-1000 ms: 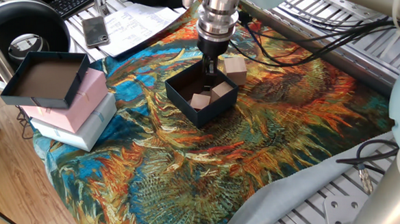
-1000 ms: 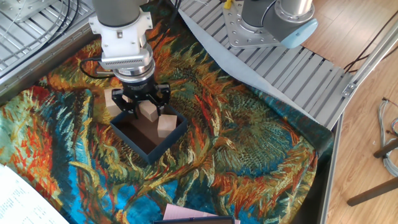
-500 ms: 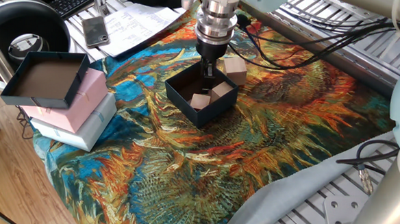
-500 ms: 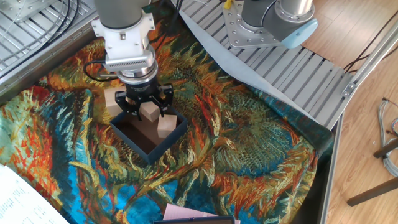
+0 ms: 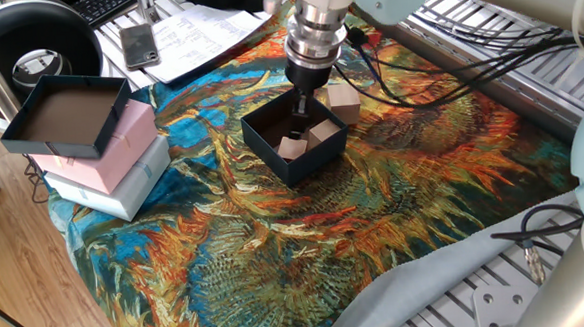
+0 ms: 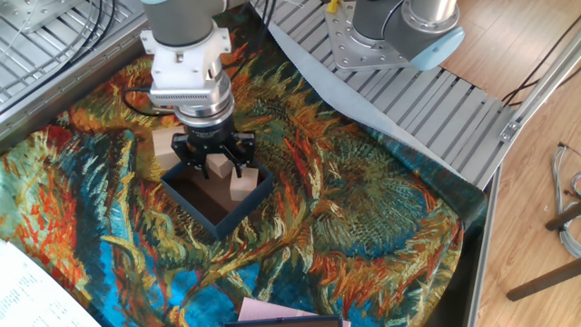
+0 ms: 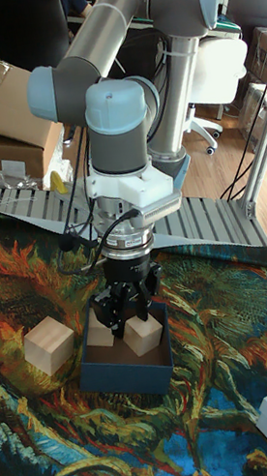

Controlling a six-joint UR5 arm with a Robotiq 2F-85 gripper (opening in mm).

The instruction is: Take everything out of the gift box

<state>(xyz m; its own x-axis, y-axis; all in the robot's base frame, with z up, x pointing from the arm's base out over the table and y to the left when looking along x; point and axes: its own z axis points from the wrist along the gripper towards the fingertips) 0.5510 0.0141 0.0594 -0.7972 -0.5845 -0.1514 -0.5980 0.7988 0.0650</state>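
1. While the UR5 arm [image 7: 128, 13] reaches down from above, its gripper [image 6: 211, 162] sits at the mouth of the gift box [image 5: 292, 133], over the box's far part; the fingers [image 7: 113, 308] are spread, and whether they touch a cube I cannot tell.
2. Two wooden cubes lie inside the box; one cube [image 6: 218, 164] sits near the spread fingers, the other cube [image 6: 241, 183] lies just beside it toward the box's right wall in the other fixed view.
3. One more cube, the third [image 7: 51, 347], stands outside on the cloth, just beside the box's wall.
4. Under everything lies a sunflower-print cloth [image 5: 276, 234] covering the bench; the box stands upright near its middle.
5. At the cloth's left edge in one fixed view, a pink box [image 5: 121, 144] rests on a white box [image 5: 123, 192]; a dark lid [image 5: 64, 115], brown inside, sits tilted on top of the pink one, well apart from the gift box.
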